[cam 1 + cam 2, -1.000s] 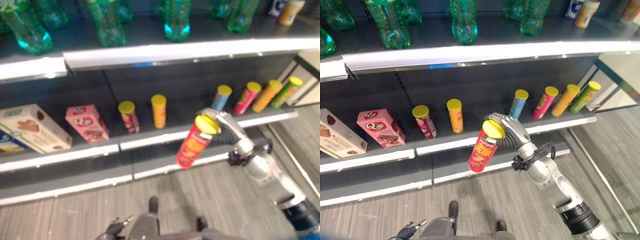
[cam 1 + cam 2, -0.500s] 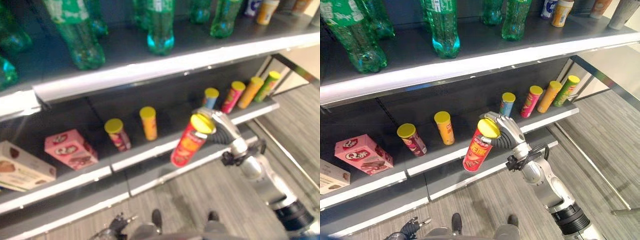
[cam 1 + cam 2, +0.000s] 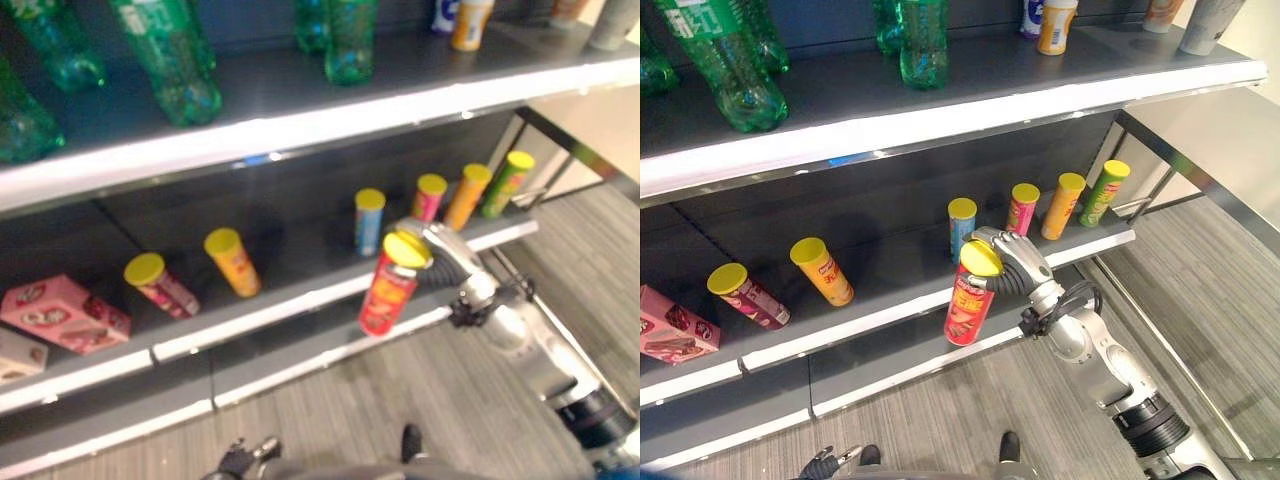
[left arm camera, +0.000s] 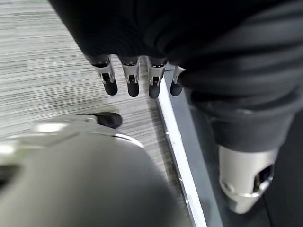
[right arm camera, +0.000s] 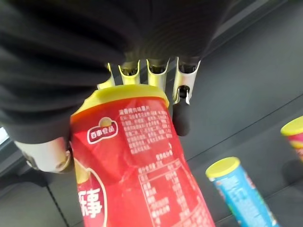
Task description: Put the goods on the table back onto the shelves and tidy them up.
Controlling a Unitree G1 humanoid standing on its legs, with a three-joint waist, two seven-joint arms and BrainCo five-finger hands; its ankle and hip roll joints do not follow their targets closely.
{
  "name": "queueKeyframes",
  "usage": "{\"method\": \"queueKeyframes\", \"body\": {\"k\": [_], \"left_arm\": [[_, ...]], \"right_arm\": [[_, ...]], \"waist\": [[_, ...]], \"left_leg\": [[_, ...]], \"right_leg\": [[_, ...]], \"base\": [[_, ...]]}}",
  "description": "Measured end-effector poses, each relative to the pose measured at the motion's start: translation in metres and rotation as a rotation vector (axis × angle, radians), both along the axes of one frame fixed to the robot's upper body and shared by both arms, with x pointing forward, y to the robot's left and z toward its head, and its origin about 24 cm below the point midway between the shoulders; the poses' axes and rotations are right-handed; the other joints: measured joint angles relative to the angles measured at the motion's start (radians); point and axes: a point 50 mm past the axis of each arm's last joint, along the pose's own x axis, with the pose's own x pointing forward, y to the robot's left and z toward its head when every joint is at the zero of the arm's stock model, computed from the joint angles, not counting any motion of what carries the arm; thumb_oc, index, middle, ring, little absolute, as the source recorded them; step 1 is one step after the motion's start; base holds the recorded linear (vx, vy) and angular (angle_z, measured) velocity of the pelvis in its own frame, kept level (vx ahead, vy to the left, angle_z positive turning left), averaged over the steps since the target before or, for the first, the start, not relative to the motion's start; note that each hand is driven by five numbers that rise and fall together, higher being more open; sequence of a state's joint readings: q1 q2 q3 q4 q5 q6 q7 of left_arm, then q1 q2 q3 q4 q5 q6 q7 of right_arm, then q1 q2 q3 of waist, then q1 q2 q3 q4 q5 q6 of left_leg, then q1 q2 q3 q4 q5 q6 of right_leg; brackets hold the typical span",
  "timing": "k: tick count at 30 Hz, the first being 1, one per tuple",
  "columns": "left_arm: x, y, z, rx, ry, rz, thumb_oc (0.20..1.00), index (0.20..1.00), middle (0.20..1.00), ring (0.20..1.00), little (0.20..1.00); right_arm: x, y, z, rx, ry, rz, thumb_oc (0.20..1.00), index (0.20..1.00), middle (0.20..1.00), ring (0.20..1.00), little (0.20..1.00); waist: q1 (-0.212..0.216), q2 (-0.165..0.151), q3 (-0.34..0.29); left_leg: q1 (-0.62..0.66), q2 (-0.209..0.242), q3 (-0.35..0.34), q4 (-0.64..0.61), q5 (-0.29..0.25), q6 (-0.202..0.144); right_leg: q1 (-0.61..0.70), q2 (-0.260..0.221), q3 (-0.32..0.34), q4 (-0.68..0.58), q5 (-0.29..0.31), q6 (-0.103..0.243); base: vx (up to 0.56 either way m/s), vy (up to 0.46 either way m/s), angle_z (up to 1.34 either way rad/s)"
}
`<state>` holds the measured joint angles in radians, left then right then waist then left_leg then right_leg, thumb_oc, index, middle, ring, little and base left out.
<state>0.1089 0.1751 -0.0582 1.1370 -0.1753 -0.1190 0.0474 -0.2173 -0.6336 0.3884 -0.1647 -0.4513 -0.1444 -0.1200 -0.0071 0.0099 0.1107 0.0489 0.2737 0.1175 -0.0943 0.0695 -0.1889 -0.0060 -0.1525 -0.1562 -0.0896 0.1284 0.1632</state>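
My right hand (image 3: 1018,266) is shut on a red chip can (image 3: 969,298) with a yellow lid, gripping it near the top; the can (image 5: 142,179) hangs tilted in front of the lower shelf (image 3: 890,310). Just behind it on that shelf stands a blue can (image 3: 961,224), with pink (image 3: 1022,208), orange (image 3: 1063,205) and green (image 3: 1103,191) cans to its right. My left hand (image 4: 137,80) hangs low over the floor with its fingers straight.
Two more cans, orange (image 3: 821,270) and dark red (image 3: 746,295), lean on the lower shelf at left beside a pink box (image 3: 670,325). Green bottles (image 3: 730,60) and small containers (image 3: 1052,22) stand on the upper shelf. Grey floor lies below.
The whole picture has shifted left, so the camera has turned right. My right hand still holds the red can in about the same pose.
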Motion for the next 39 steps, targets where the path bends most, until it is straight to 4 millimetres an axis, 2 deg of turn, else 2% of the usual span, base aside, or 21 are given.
{"method": "queueKeyframes", "body": {"k": [6,11,13,16,18,21,26,35,39], "left_arm": [[0.004,0.005,0.002,0.024,-0.008,-0.019,1.0,1.0,1.0,1.0,1.0],[0.002,0.006,0.002,0.035,-0.004,-0.017,1.0,1.0,1.0,1.0,1.0],[0.002,0.004,0.002,0.04,0.0,-0.04,1.0,1.0,1.0,1.0,1.0],[0.002,0.004,0.002,0.044,0.002,-0.051,1.0,1.0,1.0,1.0,1.0],[0.003,0.005,0.002,0.045,-0.005,-0.051,1.0,1.0,1.0,1.0,1.0],[0.0,0.005,0.002,0.041,-0.001,-0.036,1.0,1.0,1.0,1.0,1.0],[-0.01,0.005,0.0,0.027,0.015,0.0,1.0,1.0,1.0,1.0,1.0],[-0.01,0.002,0.0,0.012,0.008,0.0,1.0,1.0,1.0,1.0,1.0],[-0.01,0.002,0.0,0.012,0.007,-0.001,1.0,1.0,1.0,1.0,1.0]], "right_arm": [[-0.008,0.029,-0.02,0.025,0.069,0.083,0.2,0.2,0.2,0.2,0.2],[-0.008,0.041,-0.035,-0.011,0.102,0.104,0.2,0.2,0.2,0.2,0.2],[-0.004,0.042,-0.048,-0.046,0.137,0.078,0.2,0.2,0.2,0.2,0.2],[0.001,0.046,-0.065,-0.121,0.17,0.06,0.2,0.2,0.2,0.2,0.2],[0.005,0.046,-0.073,-0.153,0.183,0.032,0.2,0.2,0.2,0.2,0.2],[0.016,0.042,-0.088,-0.185,0.204,-0.049,0.2,0.2,0.2,0.2,0.2],[0.031,0.036,-0.096,-0.227,0.189,-0.139,0.2,0.2,0.2,0.2,0.2],[0.055,0.035,-0.093,-0.235,0.123,-0.263,0.2,0.2,0.2,0.2,0.2],[0.057,0.035,-0.092,-0.229,0.105,-0.281,0.2,0.2,0.2,0.2,0.2]], "waist": [[-0.015,-0.031,-0.02],[-0.001,-0.037,-0.028],[-0.008,-0.036,-0.032],[0.011,-0.04,-0.037],[0.026,-0.044,-0.038],[0.042,-0.046,-0.038],[0.069,-0.046,-0.041],[0.114,-0.042,-0.053],[0.127,-0.038,-0.054]], "left_leg": [[-0.014,-0.059,-0.031,0.0,-0.004,0.007],[-0.014,-0.1,-0.048,0.0,-0.012,0.03],[-0.01,-0.12,-0.059,0.0,-0.015,0.041],[-0.008,-0.153,-0.062,0.0,-0.013,0.059],[-0.006,-0.161,-0.066,0.0,-0.011,0.062],[0.004,-0.158,-0.07,0.0,-0.012,0.063],[-0.006,-0.153,-0.08,0.0,-0.011,0.062],[-0.054,-0.156,-0.119,0.0,0.0,0.062],[-0.062,-0.158,-0.125,0.0,0.004,0.056]], "right_leg": [[0.005,-0.055,-0.016,0.0,0.002,0.01],[0.022,-0.101,-0.028,0.001,-0.012,0.011],[0.035,-0.12,-0.034,0.001,-0.012,0.019],[0.039,-0.15,-0.036,0.001,-0.009,0.028],[0.042,-0.159,-0.04,0.001,0.003,0.045],[0.054,-0.158,-0.044,0.0,0.002,0.047],[0.052,-0.154,-0.053,0.0,-0.007,0.037],[0.033,-0.154,-0.094,0.0,-0.008,0.035],[0.034,-0.155,-0.102,0.0,-0.007,0.038]], "base": [[0.03,0.087,0.16],[0.04,0.14,0.12],[0.02,0.092,0.17],[0.03,0.067,0.08],[0.06,0.065,0.06],[0.04,0.009,0.04],[0.01,0.001,0.04],[0.0,0.0,0.12],[0.0,0.0,0.05]]}}
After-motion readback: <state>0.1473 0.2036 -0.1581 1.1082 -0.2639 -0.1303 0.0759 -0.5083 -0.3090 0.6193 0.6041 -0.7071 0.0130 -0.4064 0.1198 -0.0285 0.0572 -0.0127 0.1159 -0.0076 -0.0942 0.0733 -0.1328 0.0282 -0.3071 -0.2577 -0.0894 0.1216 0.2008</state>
